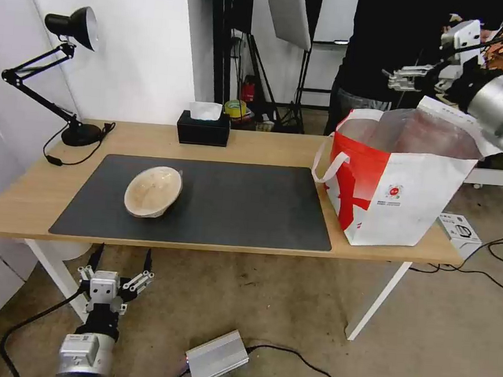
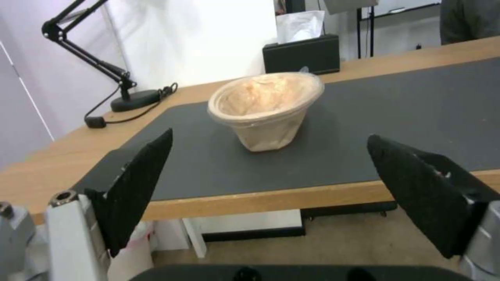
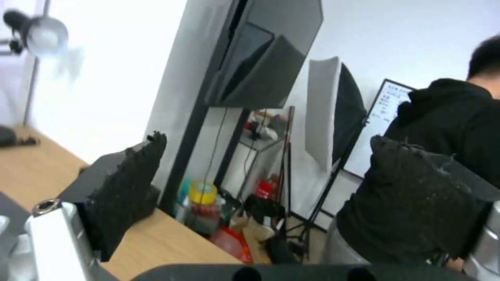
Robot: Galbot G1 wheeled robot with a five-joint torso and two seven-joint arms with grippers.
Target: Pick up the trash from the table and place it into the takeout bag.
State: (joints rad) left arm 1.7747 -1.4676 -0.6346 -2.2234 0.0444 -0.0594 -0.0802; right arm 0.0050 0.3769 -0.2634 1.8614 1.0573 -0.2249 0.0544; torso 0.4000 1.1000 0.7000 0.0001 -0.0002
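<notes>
Bowl (image 1: 153, 191) tilted on left part of mat | left end effector (image 1: 121, 259) released below table edge (image 1: 200, 246) | right end effector (image 3: 271, 187) released

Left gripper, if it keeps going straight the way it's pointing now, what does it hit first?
Probably the beige bowl on the grey mat. The left gripper, open, sits just off the table's near edge, possibly low enough to meet that edge first.

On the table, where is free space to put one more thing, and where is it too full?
The widest free patch is the grey mat between the beige bowl and the takeout bag. The wood strip along the front edge of the table is also bare. It is crowded at the back left, around the lamp base and the tissue box.
</notes>
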